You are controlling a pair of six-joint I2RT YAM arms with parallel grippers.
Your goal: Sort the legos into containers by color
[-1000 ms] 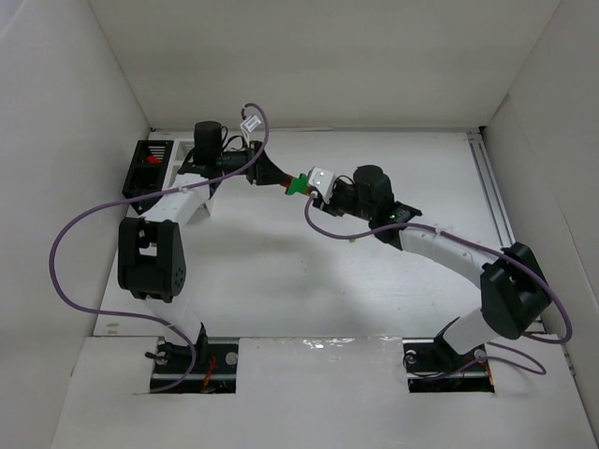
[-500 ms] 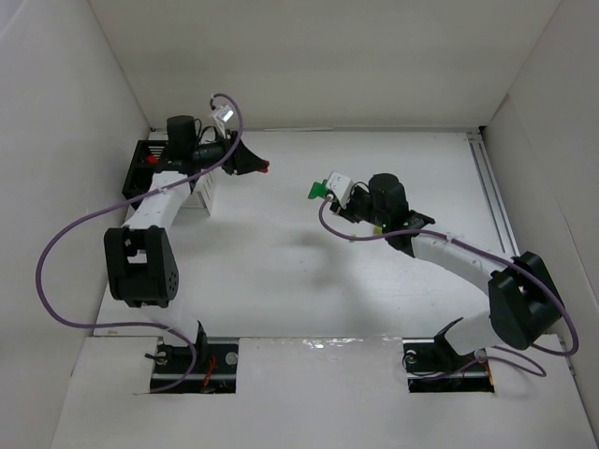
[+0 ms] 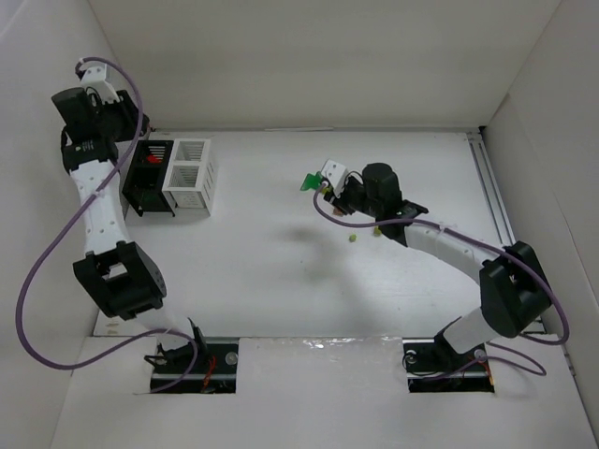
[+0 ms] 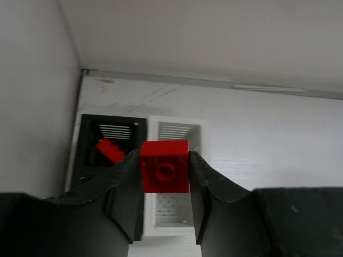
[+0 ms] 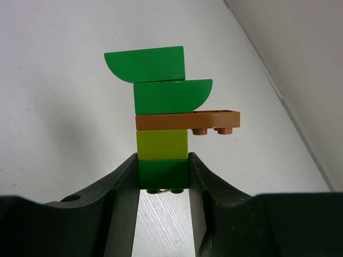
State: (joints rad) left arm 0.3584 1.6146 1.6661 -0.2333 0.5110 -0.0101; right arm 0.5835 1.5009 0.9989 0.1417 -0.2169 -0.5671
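Red brick (image 4: 164, 172) clamped between my left fingers (image 4: 127, 187), held high over the black bin (image 4: 115, 131) and white bin (image 4: 174, 131) pair. In the wrist view it sits across their shared wall, so the black one (one red piece (image 4: 110, 151) inside) lies down and to the left. My right fingers (image 5: 120, 187) pinch the bottom of a green-orange stack (image 5: 161, 112), long axis straight out from the tips, well apart from both bins over the white desk (image 3: 281, 281); left arm is nearer, side wall (image 4: 32, 107) crowds it.

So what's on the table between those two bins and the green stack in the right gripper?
Nothing. In the top view, the table between the bins and the lego stack held by the right gripper is bare.
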